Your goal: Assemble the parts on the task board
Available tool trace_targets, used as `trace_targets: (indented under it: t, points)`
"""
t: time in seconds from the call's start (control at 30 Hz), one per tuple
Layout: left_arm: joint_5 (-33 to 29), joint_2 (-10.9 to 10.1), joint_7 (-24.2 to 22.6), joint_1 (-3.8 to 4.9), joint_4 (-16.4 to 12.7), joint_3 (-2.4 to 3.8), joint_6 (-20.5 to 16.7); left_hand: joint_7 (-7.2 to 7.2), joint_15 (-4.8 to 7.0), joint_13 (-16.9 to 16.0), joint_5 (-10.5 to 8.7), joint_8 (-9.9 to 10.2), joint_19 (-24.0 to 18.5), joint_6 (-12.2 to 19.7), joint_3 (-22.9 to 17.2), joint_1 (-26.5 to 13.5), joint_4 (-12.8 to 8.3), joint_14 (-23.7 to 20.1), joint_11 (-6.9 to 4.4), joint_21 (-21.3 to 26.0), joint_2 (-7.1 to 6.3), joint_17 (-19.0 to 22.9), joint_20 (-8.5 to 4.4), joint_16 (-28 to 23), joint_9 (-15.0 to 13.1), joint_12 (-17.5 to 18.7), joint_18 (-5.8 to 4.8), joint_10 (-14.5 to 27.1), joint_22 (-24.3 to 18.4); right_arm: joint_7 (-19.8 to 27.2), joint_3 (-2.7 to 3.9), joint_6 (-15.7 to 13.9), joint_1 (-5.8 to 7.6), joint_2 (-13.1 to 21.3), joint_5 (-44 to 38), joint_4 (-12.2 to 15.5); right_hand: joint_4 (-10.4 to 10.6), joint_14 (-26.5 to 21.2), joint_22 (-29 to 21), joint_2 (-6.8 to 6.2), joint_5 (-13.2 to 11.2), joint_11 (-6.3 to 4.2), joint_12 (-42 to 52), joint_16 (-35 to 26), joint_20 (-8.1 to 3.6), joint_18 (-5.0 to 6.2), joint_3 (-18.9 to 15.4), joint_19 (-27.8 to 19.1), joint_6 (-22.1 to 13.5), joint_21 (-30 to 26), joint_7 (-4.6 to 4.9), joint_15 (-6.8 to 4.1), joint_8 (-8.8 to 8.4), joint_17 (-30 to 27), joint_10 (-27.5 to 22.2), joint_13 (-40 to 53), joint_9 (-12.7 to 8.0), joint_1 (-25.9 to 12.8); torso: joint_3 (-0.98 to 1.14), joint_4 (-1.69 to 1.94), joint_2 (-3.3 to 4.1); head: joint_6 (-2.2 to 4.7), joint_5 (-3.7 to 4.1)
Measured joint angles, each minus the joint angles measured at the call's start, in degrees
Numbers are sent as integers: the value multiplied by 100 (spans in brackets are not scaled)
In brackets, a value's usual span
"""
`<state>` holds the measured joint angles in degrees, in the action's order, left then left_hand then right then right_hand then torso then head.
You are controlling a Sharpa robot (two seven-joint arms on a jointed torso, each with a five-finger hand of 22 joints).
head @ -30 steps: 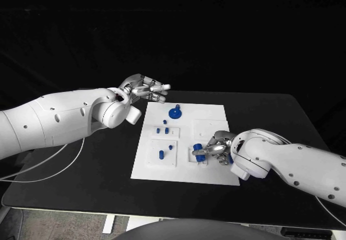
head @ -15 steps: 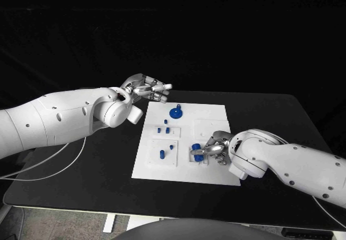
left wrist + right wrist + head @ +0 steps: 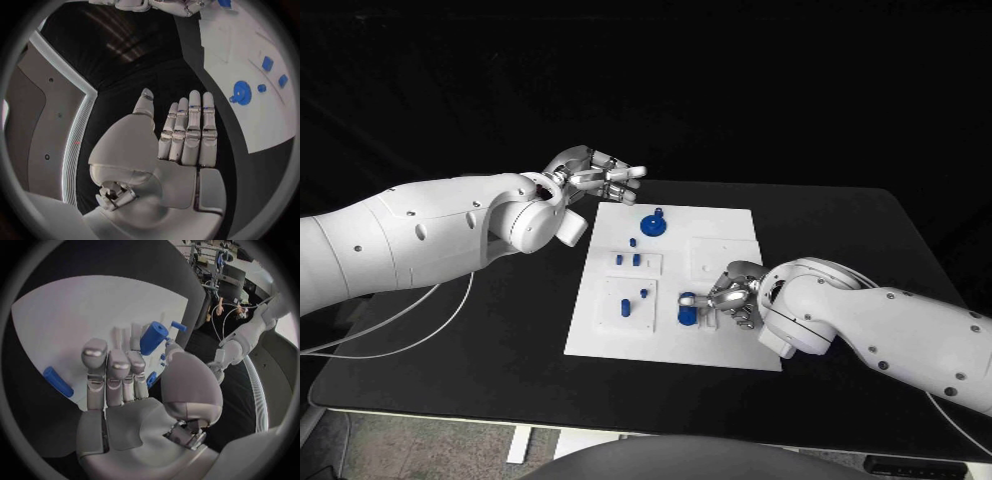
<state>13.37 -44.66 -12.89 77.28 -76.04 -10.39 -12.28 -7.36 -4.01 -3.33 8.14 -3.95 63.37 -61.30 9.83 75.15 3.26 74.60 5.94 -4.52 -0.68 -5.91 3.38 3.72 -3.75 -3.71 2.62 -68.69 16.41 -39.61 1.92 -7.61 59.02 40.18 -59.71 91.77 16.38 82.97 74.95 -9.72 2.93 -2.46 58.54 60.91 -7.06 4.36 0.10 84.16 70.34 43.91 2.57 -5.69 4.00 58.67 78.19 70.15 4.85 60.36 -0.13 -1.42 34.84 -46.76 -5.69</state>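
The black table (image 3: pixel 877 240) is seen carrying the white task board (image 3: pixel 718 225) at its middle, and small blue parts are spread over the board. A round blue disc with a knob (image 3: pixel 651 226) is set toward the far side, just left of the board's centre. A pair of short blue pegs (image 3: pixel 627 260) is found nearer, and two more blue pieces (image 3: pixel 633 303) lie in a raised white square at the near left. A white cable (image 3: pixel 401 335) is draped over the table's near left edge.

The right robot hand (image 3: pixel 733 295) is held over the near right part of the board, and much of that corner is covered by its arm. A blue cylinder (image 3: pixel 685 306) is found at the left of this robot hand, right against the fingers (image 3: pixel 718 296). In the right wrist view the cylinder (image 3: pixel 152 337) is seen held at the fingertips, thumb on one side, fingers on the other, so this robot hand (image 3: pixel 134 385) is clamped on it. A loose blue peg (image 3: pixel 57 381) lies on the board beside the fingers.

The left robot hand (image 3: pixel 593 178) is held above the table just beyond the board's far left corner, well apart from every part. In the left wrist view its fingers (image 3: pixel 190 130) are stretched out straight and nothing is held.
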Motion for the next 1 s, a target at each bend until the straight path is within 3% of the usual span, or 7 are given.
trace_targets:
  t: [0.03, 0.17, 0.37, 0.57, 0.67, 0.83, 1.0]
  points:
    - [0, 0, 0, 0, -1, 0, 0, 0, 0, 0, 0, 0, 0, 0, 0, 0, 0, 0, 0, 0, 0, 0, 0, 0, 0, 0, 0, 0, -2, 2, 0, -1, 0, 0, 0, 0, -131, 0, 0, 205, 129, 0, 0, 0, 0, 0, -298, 0, -11, 0, 10, 0, 10, 0, 0, 0, 13, 35, 2, 0, 0, 2, 0]
    - [0, 0, 1, 2, -1, 0, 0, 0, 0, 0, 0, 0, 0, 0, 0, 0, 0, 0, 0, 0, 0, 1, 0, 0, 0, 0, 0, 0, -2, 11, -1, -4, 0, 10, 0, 10, -630, 0, 0, 635, 378, 20, 0, -24, 0, 0, -797, 0, -12, 0, 11, 0, -24, 20, -20, -30, 96, -12, 4, -1, 2, 4, -1]
    - [0, -5, 3, 2, -2, 0, 2, 0, 0, 0, 0, 0, 0, 0, -20, 0, 20, 0, 0, 0, 0, 1, 0, 0, 0, 0, 0, 0, -14, 28, -3, -26, -2, 83, -3, 105, -1030, 0, -1, 770, 619, 20, 40, -24, 0, 0, -823, -1, -22, 0, 20, 0, -62, 44, -20, -30, 111, 113, 8, -2, 3, 8, 9]
    - [0, -21, 8, 2, -2, 0, 5, 0, 0, 0, 0, 0, 0, 0, -24, 0, 23, 0, 0, 0, 0, 1, 0, 0, 0, 0, 1, 0, -23, 87, -10, -59, -6, 238, -17, 258, -1185, 0, -1, 678, 640, 20, 62, -24, 1, 0, -774, -1, 6, 24, -8, 1, -52, 51, -20, -17, 110, 247, 12, -4, 2, 17, 14]
    - [0, -36, 13, 2, -2, 0, 7, 0, 0, 0, 0, 0, 0, 0, -23, 0, 23, 0, 0, 0, 0, 1, 0, 0, 0, 0, 0, 0, -24, 129, -12, -69, -10, 329, -28, 354, -1242, 0, -1, 555, 639, 20, 89, -24, 1, 0, -674, -1, 7, 25, -9, 1, -52, 60, -20, -13, 109, 370, 12, -7, 1, 19, 18]
    - [0, -44, 20, 2, 0, 0, 12, 0, 0, 0, 0, 0, 0, 0, -23, 0, 23, 0, 0, 0, 0, 1, 0, 0, 0, 0, 0, 0, -30, 210, -10, -73, -11, 425, -45, 469, -1041, 0, -2, 335, 742, 21, 89, -24, 1, 0, -575, -1, 7, 46, -9, 1, -52, 63, -20, -9, 95, 588, 9, -7, -1, 26, 22]
    - [0, -49, 27, 2, 0, 0, 18, -5, -2, 0, 0, 0, 0, 5, -23, -1, 23, -2, 0, 0, -1, 2, 0, 0, 0, 0, 0, 0, -31, 269, -6, -70, -12, 457, -59, 502, -910, 0, -2, 261, 795, 20, 89, -24, 1, 0, -652, -1, 8, 46, -9, 1, -53, 73, -20, -1, 88, 646, 8, -4, -1, 27, 26]
